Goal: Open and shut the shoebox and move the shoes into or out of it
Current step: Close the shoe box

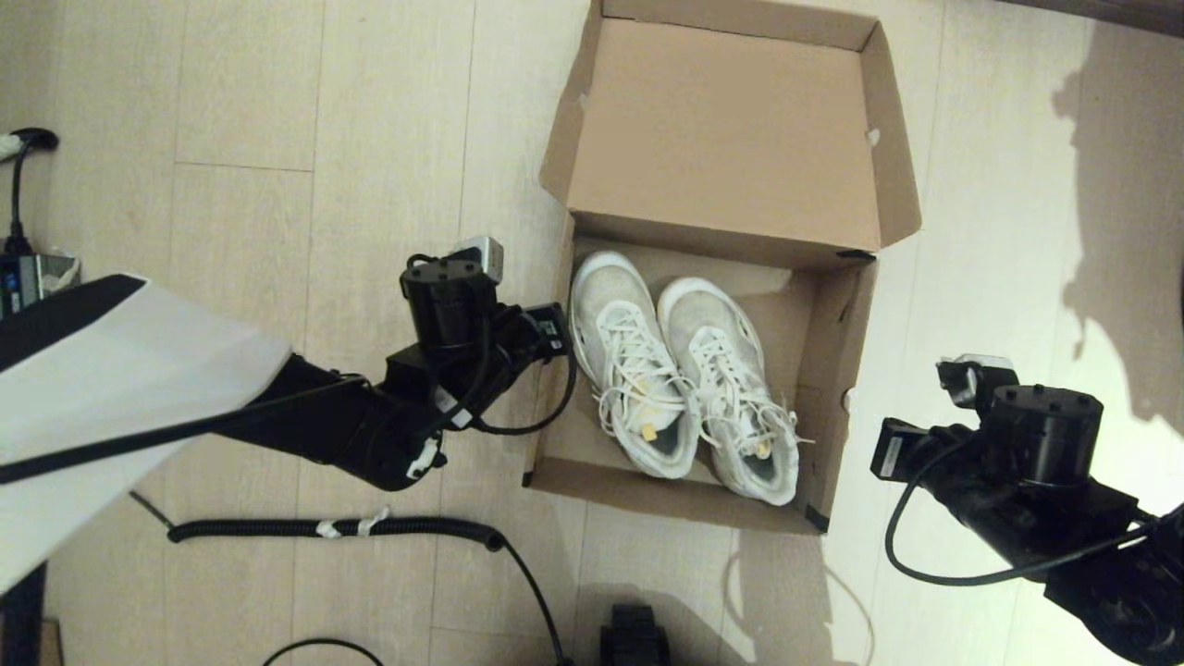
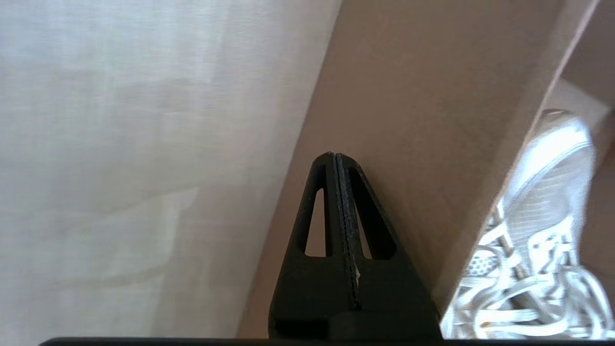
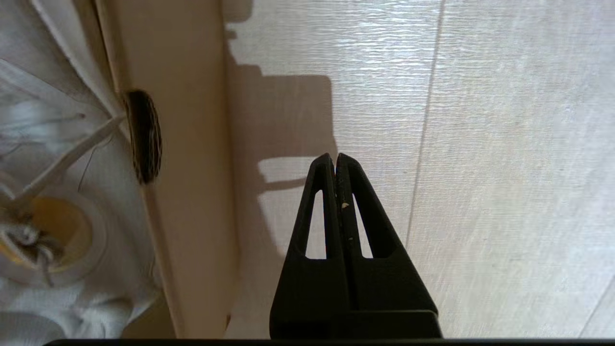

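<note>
The brown cardboard shoebox (image 1: 837,370) lies open on the wooden floor, its hinged lid (image 1: 731,139) folded back at the far side. The two white sneakers sit side by side inside it, the left shoe (image 1: 629,361) and the right shoe (image 1: 735,393), laces loose and toes towards the lid. My left gripper (image 2: 335,154) is shut and empty, its tips over the outside of the box's left wall (image 2: 423,96), with a shoe (image 2: 543,192) just past the rim. My right gripper (image 3: 335,156) is shut and empty above the floor, beside the box's right wall (image 3: 192,192).
A coiled black cable (image 1: 342,528) runs across the floor near me, below the left arm (image 1: 370,416). A black object (image 1: 634,638) sits at the near edge. Plugs and a cord (image 1: 18,213) lie at the far left. Bare floorboards (image 1: 999,231) flank the box.
</note>
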